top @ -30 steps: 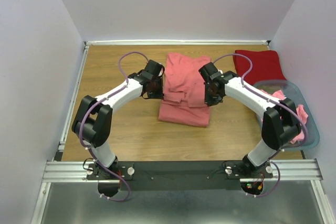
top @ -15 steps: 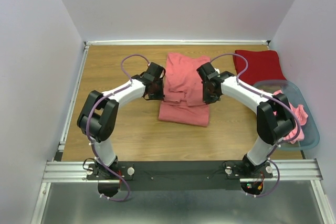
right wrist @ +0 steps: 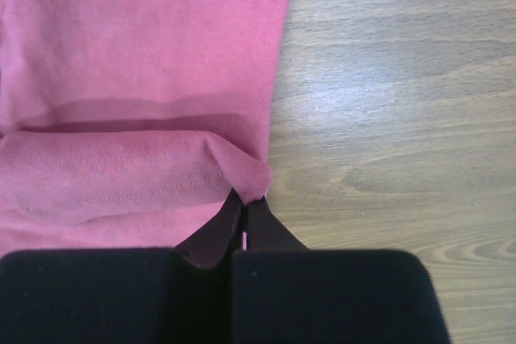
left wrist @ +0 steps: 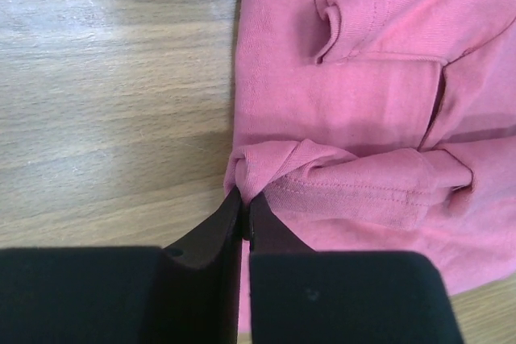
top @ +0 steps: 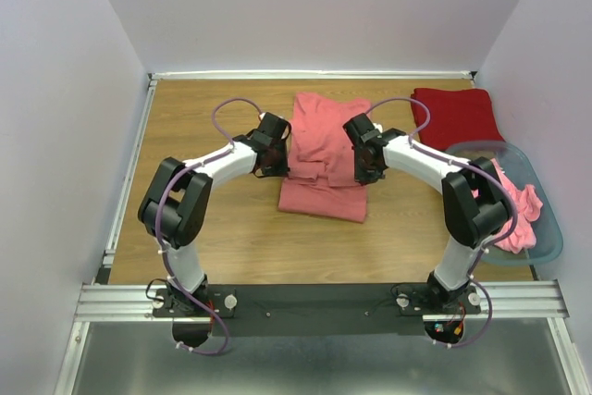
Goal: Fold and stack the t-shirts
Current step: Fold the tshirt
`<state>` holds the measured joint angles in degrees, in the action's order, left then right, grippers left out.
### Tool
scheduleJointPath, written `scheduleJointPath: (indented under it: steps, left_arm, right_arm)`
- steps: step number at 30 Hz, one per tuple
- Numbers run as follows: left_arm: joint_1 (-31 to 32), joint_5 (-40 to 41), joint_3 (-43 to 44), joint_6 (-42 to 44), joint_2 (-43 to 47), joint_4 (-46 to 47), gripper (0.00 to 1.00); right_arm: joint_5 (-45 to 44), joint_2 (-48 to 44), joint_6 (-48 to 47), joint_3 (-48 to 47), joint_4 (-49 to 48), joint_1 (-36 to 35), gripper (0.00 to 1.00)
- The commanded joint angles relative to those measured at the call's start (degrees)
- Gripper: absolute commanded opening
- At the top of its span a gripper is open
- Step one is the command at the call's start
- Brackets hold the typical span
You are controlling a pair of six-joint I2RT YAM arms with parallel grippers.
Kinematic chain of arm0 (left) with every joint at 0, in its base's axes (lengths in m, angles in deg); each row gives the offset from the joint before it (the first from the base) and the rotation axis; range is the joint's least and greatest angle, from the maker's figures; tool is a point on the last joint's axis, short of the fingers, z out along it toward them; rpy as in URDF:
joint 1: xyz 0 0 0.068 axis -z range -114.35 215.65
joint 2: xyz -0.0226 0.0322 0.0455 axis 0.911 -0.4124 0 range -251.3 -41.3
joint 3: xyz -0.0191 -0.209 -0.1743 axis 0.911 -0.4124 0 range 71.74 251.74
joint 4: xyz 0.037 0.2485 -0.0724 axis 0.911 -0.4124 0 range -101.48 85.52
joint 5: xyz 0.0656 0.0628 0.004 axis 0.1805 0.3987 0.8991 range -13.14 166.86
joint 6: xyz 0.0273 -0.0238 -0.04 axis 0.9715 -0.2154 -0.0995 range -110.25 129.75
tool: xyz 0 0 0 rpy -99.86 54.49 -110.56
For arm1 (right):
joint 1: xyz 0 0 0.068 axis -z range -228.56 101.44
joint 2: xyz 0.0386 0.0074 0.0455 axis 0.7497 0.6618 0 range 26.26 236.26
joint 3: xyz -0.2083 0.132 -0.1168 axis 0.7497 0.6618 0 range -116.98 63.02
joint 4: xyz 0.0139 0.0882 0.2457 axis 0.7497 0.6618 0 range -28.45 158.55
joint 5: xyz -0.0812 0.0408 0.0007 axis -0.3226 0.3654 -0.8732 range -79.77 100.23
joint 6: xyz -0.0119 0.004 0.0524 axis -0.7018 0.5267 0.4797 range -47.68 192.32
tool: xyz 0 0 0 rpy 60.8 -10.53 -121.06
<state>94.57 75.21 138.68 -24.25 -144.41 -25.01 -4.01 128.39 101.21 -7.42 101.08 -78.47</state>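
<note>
Top external view: the salmon-pink t-shirt (top: 322,162) lies part-folded at the middle of the table (top: 259,247), its long axis running from near edge to far edge, between the two arms. Its left folded edge sits at the tips of the left jaws, which are pinched on the cloth; its right folded edge is clamped in the right jaws. Each arm is nearer its own side, so the coming fold likely depends on carrying both pinched edges along that axis in step. Beyond lie the deep red t-shirt (top: 458,113), far right and well apart, and the basket (top: 555,240) of pink tees
</note>
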Motion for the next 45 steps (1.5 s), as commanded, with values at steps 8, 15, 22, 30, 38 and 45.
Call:
scheduleJointPath:
  steps: [8, 15, 22, 30, 38, 45]
  left_arm:
    - [-0.5, 2.5, 0.4, 1.3, 1.5, 0.9, 0.53]
    - [0.3, 6.0, -0.2, -1.7, 14.5, -4.2, 0.83]
    - [8.4, 6.9, -8.5, -7.7, 22.3, -2.4, 0.34]
    - [14.0, 5.0, -12.6, -9.1, 13.2, 6.8, 0.11]
    - [14.6, 4.9, -14.2, -9.0, 7.1, 9.1, 0.10]
    - [15.0, 4.0, -18.2, -9.2, 6.7, 9.8, 0.09]
  right_arm:
    - [-0.6, -1.2, 0.3, 1.0, -1.4, 0.5, 0.16]
    - [4.0, -10.9, 0.9, 0.6, -1.0, 0.1, 0.54]
    - [11.0, -11.6, 1.1, 2.0, -3.1, -1.9, 0.44]
    - [16.3, -5.5, 1.2, 4.3, -9.6, -2.5, 0.25]
    - [16.7, 0.5, 0.2, 3.5, -11.4, -2.5, 0.24]
    - [10.3, 5.4, -2.2, -1.9, -11.4, -0.9, 0.23]
